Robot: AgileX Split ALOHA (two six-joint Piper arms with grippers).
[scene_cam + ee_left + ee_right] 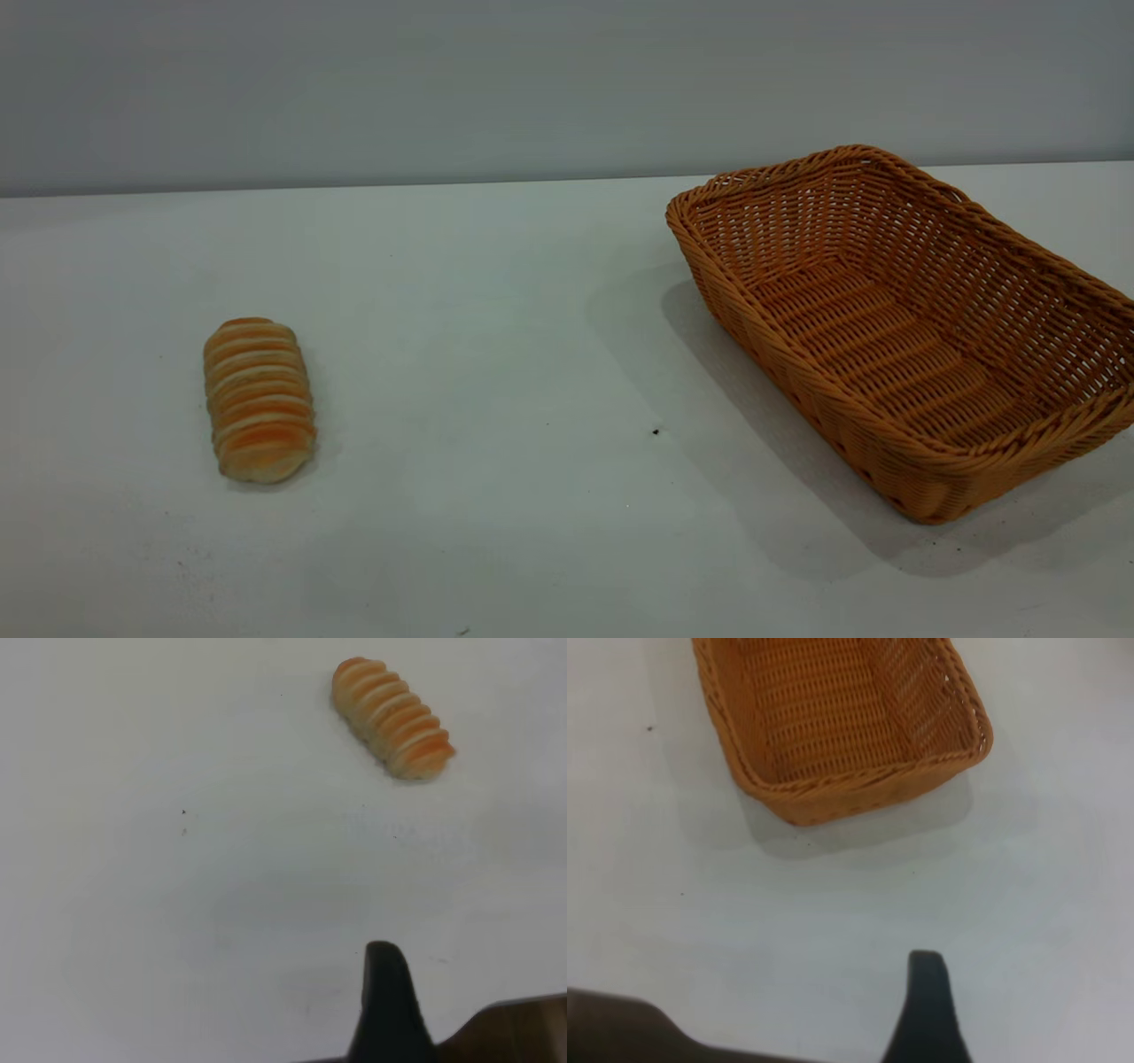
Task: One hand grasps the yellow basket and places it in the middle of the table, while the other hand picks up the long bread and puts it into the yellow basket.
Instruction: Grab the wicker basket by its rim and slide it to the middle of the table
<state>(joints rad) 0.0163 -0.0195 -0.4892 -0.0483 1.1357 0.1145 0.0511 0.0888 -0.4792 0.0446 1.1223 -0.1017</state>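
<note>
The long bread (259, 400) lies on the left part of the white table (496, 354), golden-orange with pale cross ridges. It also shows in the left wrist view (392, 718). The yellow basket (895, 328) stands empty at the right of the table, turned at an angle, and shows in the right wrist view (837, 722). Neither gripper shows in the exterior view. My left gripper (383, 997) hovers over bare table, well short of the bread. My right gripper (926, 1005) hovers over bare table, apart from the basket's near short end. Nothing is held.
A grey wall runs behind the table's far edge (354, 188). A few tiny dark specks (656, 431) mark the tabletop between bread and basket. The basket's right corner reaches the exterior view's right border.
</note>
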